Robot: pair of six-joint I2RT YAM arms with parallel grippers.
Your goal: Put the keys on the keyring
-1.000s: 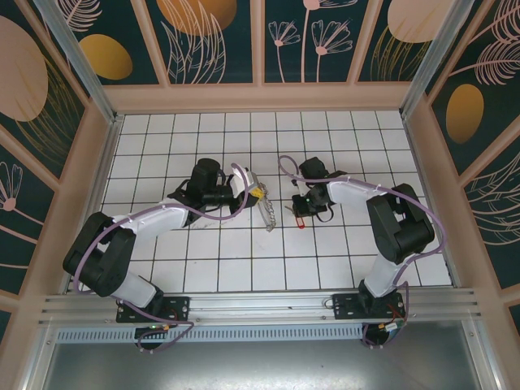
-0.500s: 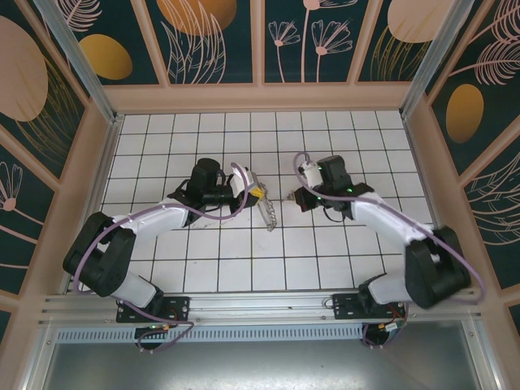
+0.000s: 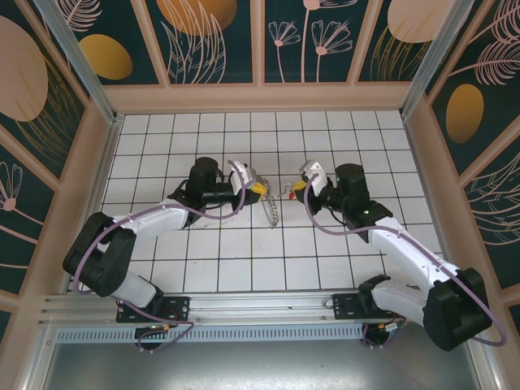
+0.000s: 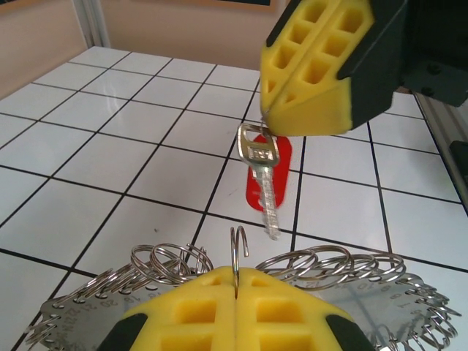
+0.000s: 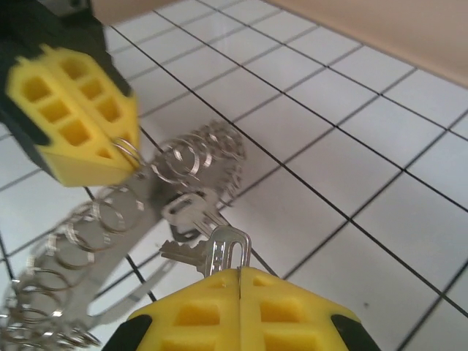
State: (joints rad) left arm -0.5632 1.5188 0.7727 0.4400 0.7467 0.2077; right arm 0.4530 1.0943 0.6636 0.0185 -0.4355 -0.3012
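Since both arms are bolted at the near edge of the desk, I'll start from there. The left arm and the right arm each reach in toward the middle of the desk, so their tips face each other with a small gap between them.

The left jaws are clenched on the keyring. In the left wrist view the yellow fingers are pressed flat together. One thin wire ring is pinched in the seam, with its open hooked end sticking up. The rest of the keyring looks like a long flat metal strip fringed with loads of little split rings. From above, its long axis runs from the left jaws back toward the near edge, slanting a bit to the right. I can't tell if the near end touches the tiles.

The right jaws are clenched too, grasping a key by its head. In the right wrist view the right arm's fingers are shut, with the head poking out of the seam. The blade points away from the right jaws and toward the left ones. So from above the key's long axis lies roughly left-right across the middle of the desk. A red tag hangs right behind the blade. The tip is near the hooked ring end but looks apart from it.

Beyond them the white tiles run to the far edge, then comes the dark painted wall.
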